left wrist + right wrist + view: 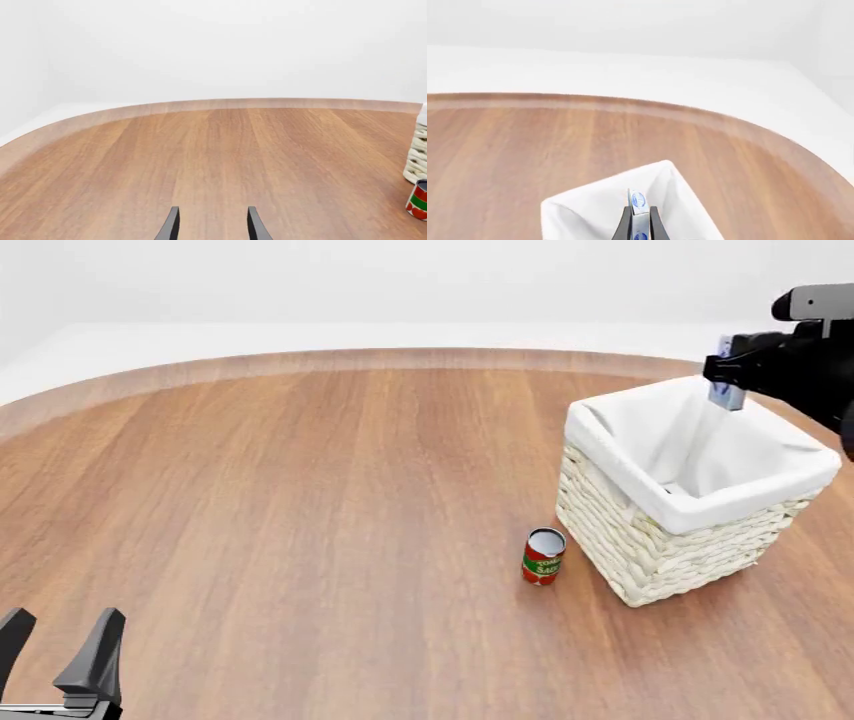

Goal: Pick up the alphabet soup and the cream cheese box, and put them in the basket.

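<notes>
Wooden table (pixel 307 500), red-green can (pixel 543 556) beside basket (pixel 654 540)

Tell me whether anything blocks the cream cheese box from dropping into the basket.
Nothing visible does. The right gripper holds the cream cheese box above the open basket, by its far rim, and only white lining shows below it.

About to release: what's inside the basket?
Only white lining shows inside the basket; its floor is hidden by the walls. The right claw holds the cream cheese box above it.
</notes>
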Controlling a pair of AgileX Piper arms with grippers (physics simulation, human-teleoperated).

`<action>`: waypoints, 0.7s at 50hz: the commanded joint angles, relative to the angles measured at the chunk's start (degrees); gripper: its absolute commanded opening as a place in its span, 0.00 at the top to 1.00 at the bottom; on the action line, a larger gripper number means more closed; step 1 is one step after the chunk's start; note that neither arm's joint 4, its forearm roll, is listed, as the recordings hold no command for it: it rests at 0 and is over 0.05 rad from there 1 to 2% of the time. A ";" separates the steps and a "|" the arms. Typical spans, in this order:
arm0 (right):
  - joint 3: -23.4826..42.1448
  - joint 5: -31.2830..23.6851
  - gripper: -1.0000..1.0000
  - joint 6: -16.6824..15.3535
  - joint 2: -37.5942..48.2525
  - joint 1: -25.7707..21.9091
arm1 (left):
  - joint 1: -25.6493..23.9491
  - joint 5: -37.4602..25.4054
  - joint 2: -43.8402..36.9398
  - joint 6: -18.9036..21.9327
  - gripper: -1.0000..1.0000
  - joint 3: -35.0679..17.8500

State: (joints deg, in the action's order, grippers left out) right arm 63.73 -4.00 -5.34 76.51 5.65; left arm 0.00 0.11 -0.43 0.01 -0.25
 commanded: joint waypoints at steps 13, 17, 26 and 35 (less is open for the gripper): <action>-2.88 5.14 1.00 2.32 3.39 2.02 | 0.01 0.00 -0.01 -0.01 0.00 0.00; -3.30 5.63 1.00 2.49 3.82 1.96 | 0.01 0.00 0.01 0.00 0.00 0.00; -3.72 7.02 1.00 2.52 5.66 2.41 | 0.00 0.00 0.00 -0.01 0.00 0.00; -4.12 8.32 1.00 2.55 7.08 2.78 | -0.01 0.00 0.00 -0.02 0.00 0.00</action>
State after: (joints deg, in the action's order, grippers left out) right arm 59.76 2.67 -3.27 82.22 7.98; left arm 0.00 0.11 -0.43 0.01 -0.25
